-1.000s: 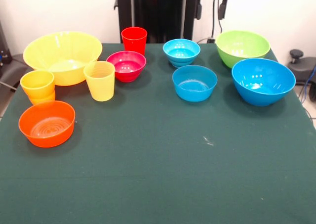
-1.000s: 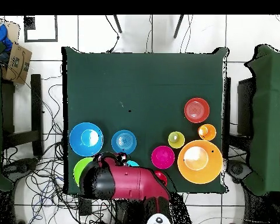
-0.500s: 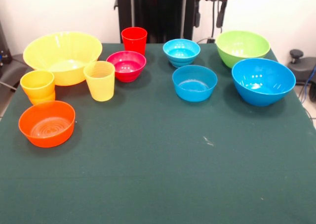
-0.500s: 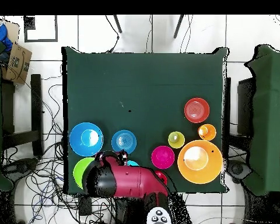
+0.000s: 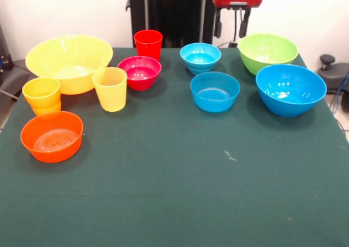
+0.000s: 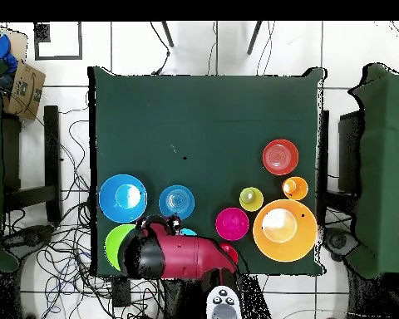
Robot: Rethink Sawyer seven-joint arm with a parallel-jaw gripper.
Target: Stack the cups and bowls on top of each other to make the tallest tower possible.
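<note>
The gripper (image 5: 231, 24) hangs empty at the far edge of the table (image 5: 174, 192), its two fingers spread apart, above the gap between the small light-blue bowl (image 5: 200, 57) and the lime green bowl (image 5: 268, 53). Every cup and bowl sits separately, so no tower exists yet.
</note>
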